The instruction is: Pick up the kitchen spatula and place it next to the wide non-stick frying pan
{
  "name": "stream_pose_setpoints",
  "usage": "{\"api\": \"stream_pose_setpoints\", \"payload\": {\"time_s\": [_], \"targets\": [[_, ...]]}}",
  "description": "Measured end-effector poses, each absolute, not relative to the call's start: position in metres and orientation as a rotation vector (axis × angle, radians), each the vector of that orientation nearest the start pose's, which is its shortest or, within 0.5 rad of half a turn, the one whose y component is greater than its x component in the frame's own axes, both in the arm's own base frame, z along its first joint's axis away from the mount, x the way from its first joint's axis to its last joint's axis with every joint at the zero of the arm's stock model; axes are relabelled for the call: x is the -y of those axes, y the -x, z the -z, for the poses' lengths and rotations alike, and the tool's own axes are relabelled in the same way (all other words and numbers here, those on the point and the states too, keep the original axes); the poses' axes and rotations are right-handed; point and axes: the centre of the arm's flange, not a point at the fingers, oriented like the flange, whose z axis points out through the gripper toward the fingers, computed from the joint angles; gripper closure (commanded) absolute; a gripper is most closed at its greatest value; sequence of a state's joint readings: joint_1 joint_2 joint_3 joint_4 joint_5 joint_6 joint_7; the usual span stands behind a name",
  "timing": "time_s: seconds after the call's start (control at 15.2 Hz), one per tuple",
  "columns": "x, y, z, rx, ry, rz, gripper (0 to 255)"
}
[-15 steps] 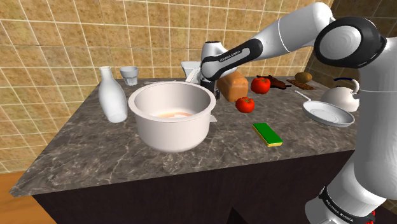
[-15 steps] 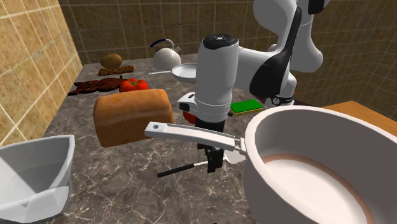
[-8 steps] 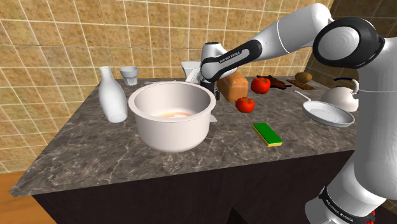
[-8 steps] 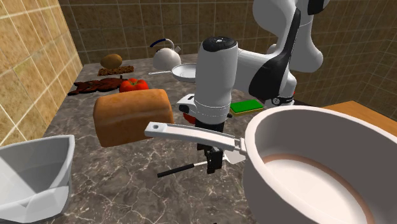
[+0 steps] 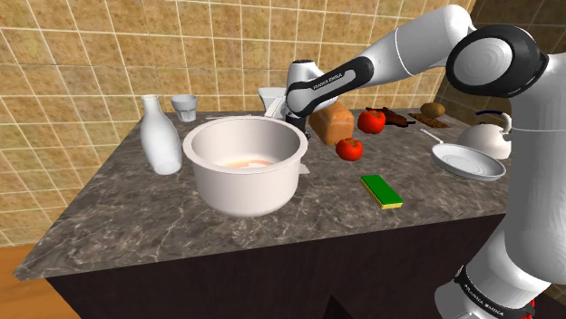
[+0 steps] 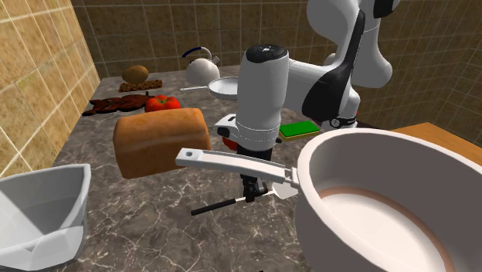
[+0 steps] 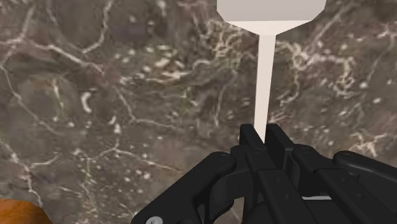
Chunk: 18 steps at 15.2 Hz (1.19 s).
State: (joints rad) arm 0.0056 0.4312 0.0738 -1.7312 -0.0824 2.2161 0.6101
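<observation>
- The tool (image 7: 261, 133) was clamped shut on the thin handle of the spatula (image 7: 264, 70), well back from the blade. It sat low by the surface (image 5: 118, 227), between the big pot (image 5: 245, 188) and the bread loaf (image 6: 161, 139). Couldn't tell if the spatula was fully off the surface.
- Holding it that far from the blade looked dicey imo. The blade end could droop or twist in the grip on a quick swing.
- The pot's long handle (image 6: 232, 164) crossed right by the wrist in the second exterior view, so a straight lift might snag it.
- The way over to the frying pan (image 5: 468, 164) ran past the loaf and the nearer tomato (image 5: 349, 148). A low carry would probably clip one of them.
- Containers: the big pot had something pale at the bottom, no idea what.
- The white bottle (image 5: 161, 136) just beside it was opaque, and the cup (image 5: 184, 107) behind hid its inside.
- The frying pan looked empty, with the kettle (image 5: 485, 134) just behind it.
</observation>
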Motion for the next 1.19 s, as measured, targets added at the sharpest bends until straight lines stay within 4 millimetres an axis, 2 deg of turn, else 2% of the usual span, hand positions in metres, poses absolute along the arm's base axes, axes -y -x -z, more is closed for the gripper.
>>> {"api": "stream_pose_setpoints", "payload": {"time_s": [0.26, 1.19], "targets": [[-0.045, -0.664, -0.345, -0.766, 3.061, 0.102, 255], [-0.046, -0.665, -0.417, -0.766, 3.061, 0.102, 255]]}}
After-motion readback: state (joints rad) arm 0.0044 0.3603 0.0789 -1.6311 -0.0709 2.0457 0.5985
